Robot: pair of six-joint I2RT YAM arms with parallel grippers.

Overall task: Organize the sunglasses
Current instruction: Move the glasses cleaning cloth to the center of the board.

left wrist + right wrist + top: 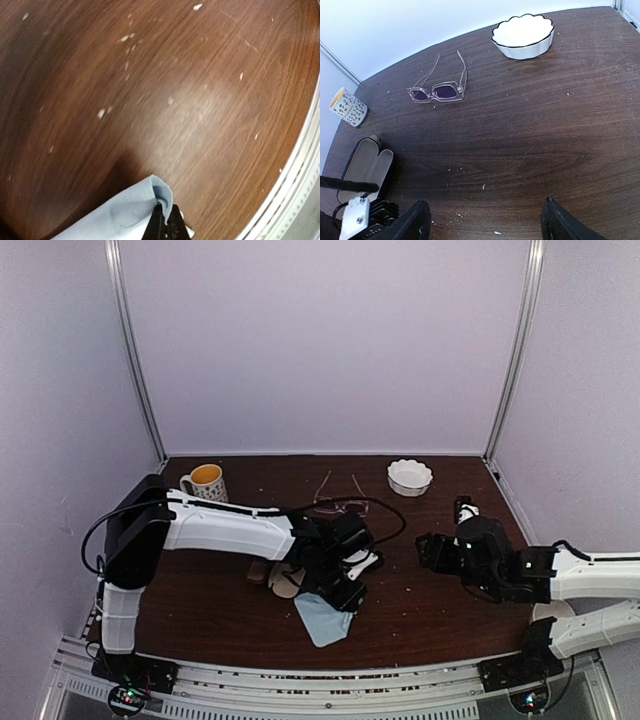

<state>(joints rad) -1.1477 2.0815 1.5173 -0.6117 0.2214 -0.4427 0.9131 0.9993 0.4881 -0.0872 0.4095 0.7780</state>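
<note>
- My left gripper was pinched tight on one corner of the blue cloth, at the low centre of the top view.
- My right gripper hung over the table with its jaws wide and nothing between them, right of centre in the top view.
- Step in hand, as I judged it: get the cloth out of the way, or into the open case, before touching any glasses.
- To do it well: keep the corner pinch firm, lift enough that the cloth doesn't drag, and set it down flat, not bunched.
- The right side should then take the pink sunglasses at the bridge, never on a lens.
- That pair lay upper left in the right wrist view, between the mug and the bowl, well apart from both grippers.
- Looks: thin translucent pink frame, both arms spread open, lenses tinted dark purple.
- Dark pair: not found. It was possibly hidden under my left arm, but I couldn't tell.
</note>
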